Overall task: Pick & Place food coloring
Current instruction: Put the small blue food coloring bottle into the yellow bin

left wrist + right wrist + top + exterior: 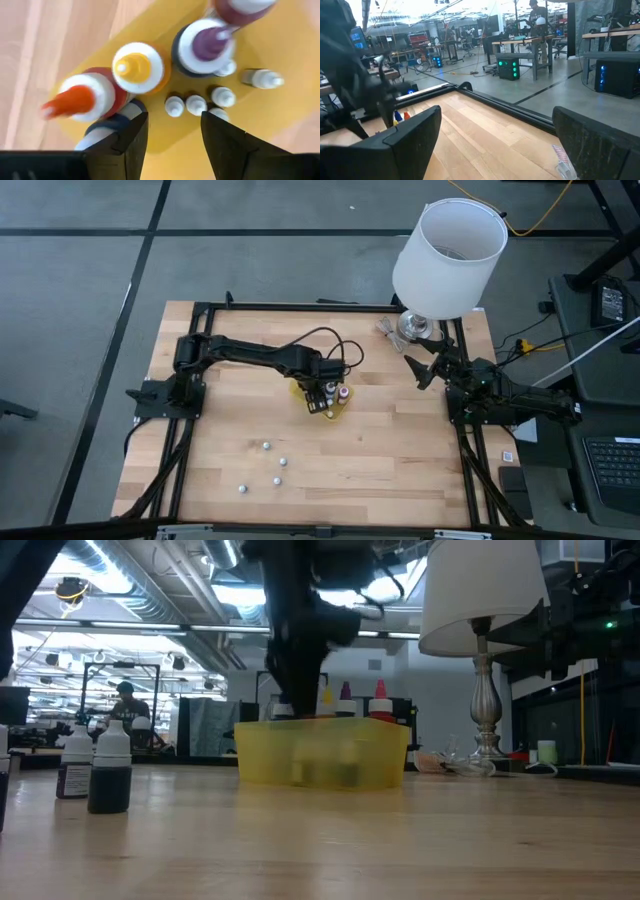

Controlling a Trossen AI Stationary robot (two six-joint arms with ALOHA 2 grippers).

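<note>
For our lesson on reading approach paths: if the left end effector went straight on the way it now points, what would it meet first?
Probably the floor of the yellow plastic tray, in the gap beside the tiny white-capped dropper bottles; the left end effector points straight down into it, though depth is unclear.

The tray (300, 391) sits near the middle of the table (380, 450), toward its far half. Dropper bottles (138, 67) stand upright inside it, and smaller ones (196, 104) stand in the tray beside them. The left gripper (326, 398) hangs directly over the tray. Four more bottles (267, 446) stand scattered on the near left part of the table, well apart from the tray. A lamp (445, 260) stands at the far right corner, with the right gripper (420, 370) just near of it.
</note>
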